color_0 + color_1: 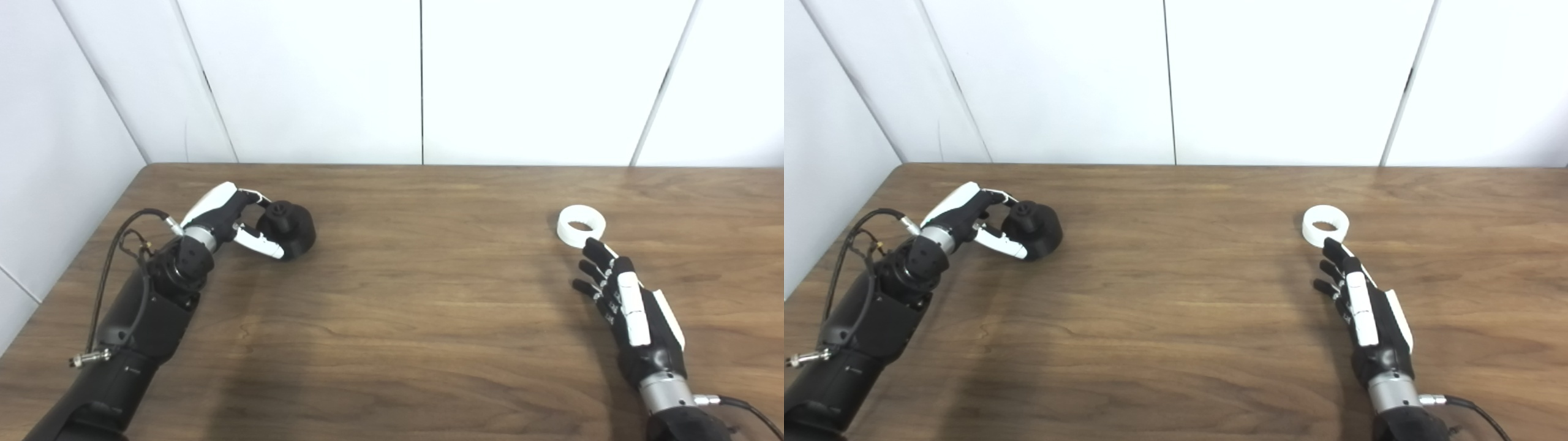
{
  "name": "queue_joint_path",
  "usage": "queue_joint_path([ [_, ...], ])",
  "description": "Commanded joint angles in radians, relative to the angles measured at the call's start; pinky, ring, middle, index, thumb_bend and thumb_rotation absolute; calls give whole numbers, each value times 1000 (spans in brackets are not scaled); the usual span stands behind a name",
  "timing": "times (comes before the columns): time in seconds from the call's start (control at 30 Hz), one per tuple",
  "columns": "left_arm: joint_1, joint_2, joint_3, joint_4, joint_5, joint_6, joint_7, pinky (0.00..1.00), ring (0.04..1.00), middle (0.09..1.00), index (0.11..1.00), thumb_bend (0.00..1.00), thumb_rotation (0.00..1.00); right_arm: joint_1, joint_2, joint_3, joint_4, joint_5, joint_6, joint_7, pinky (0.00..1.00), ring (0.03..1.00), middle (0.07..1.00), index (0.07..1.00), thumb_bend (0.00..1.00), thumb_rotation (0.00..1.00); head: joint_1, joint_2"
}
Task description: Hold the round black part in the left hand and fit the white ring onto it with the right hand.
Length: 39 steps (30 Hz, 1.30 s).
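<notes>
A wooden table (429, 318) with a dark walnut grain fills the lower part of both views. Behind it stands a wall of plain white panels (312, 79), split by thin dark vertical seams (421, 79). Even, soft light leaves faint shadows on the tabletop.

Colours on my feed
I see a brown wood-grain desk (429, 306), white ring (580, 225), black round part (288, 228), and black-and-white robot hands.
</notes>
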<state>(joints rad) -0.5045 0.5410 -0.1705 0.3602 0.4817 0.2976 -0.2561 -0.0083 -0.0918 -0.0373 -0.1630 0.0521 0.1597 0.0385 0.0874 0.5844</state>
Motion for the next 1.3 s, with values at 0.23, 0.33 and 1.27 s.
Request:
queue_joint_path([
  [0.23, -15, 20, -3, -40, 6, -59, 27, 848, 969, 919, 630, 849, 198, -5, -6, 2, -28, -7, 13, 3, 847, 927, 924, 896, 581, 1000, -1, 4],
  [0.33, -4, 17, -7, -54, 6, -76, 29, 833, 960, 910, 628, 863, 200, -5, -6, 0, -30, 1, 15, 6, 854, 928, 928, 899, 576, 1000, -1, 6],
  [1.27, 83, -12, -133, -322, 41, -25, -123, 885, 981, 908, 637, 861, 179, -8, -8, 11, -41, 5, 26, 13, 865, 934, 933, 910, 578, 1000, 2, 18],
])
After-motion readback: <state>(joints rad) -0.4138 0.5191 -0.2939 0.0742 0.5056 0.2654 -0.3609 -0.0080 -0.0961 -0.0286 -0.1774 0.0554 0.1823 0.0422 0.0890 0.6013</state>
